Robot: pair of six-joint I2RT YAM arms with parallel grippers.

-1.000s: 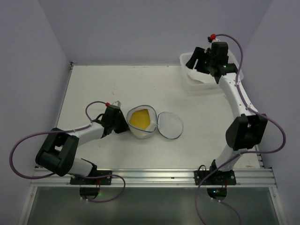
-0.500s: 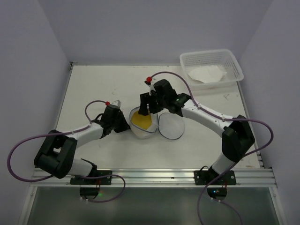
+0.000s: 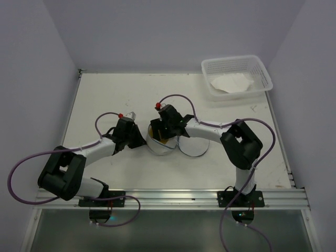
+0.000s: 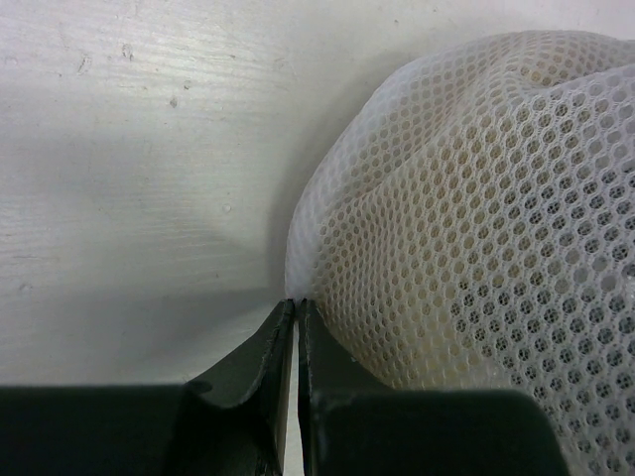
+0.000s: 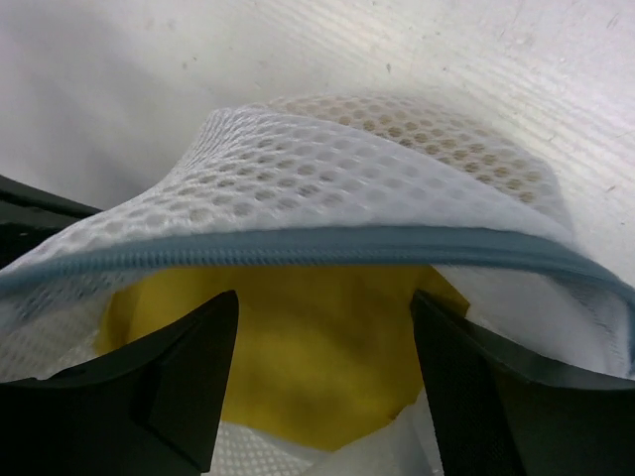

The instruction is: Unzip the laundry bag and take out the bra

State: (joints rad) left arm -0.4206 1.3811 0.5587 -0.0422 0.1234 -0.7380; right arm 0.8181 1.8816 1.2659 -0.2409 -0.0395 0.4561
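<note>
The laundry bag (image 3: 157, 149) sits mid-table, unzipped, with its round lid flap (image 3: 193, 143) laid out to the right. My left gripper (image 3: 140, 140) is shut on a pinch of white mesh at the bag's left side (image 4: 476, 198), its jaws (image 4: 296, 302) nearly touching. My right gripper (image 3: 159, 135) hangs open in the bag's mouth. In the right wrist view the yellow bra (image 5: 317, 387) lies inside, below the blue-grey zipper (image 5: 298, 248), and my right gripper (image 5: 325, 297) has one finger on each side above it. From the top view the bra is mostly hidden by that gripper.
A white lattice basket (image 3: 262, 68) holding a white cloth (image 3: 228, 82) stands at the back right corner. The right arm arches over the table's middle right. Purple walls close in the table on three sides.
My right arm swung from the basket at the back right over to the bag and lowered its open jaws into the mouth. The left gripper kept its hold and place.
</note>
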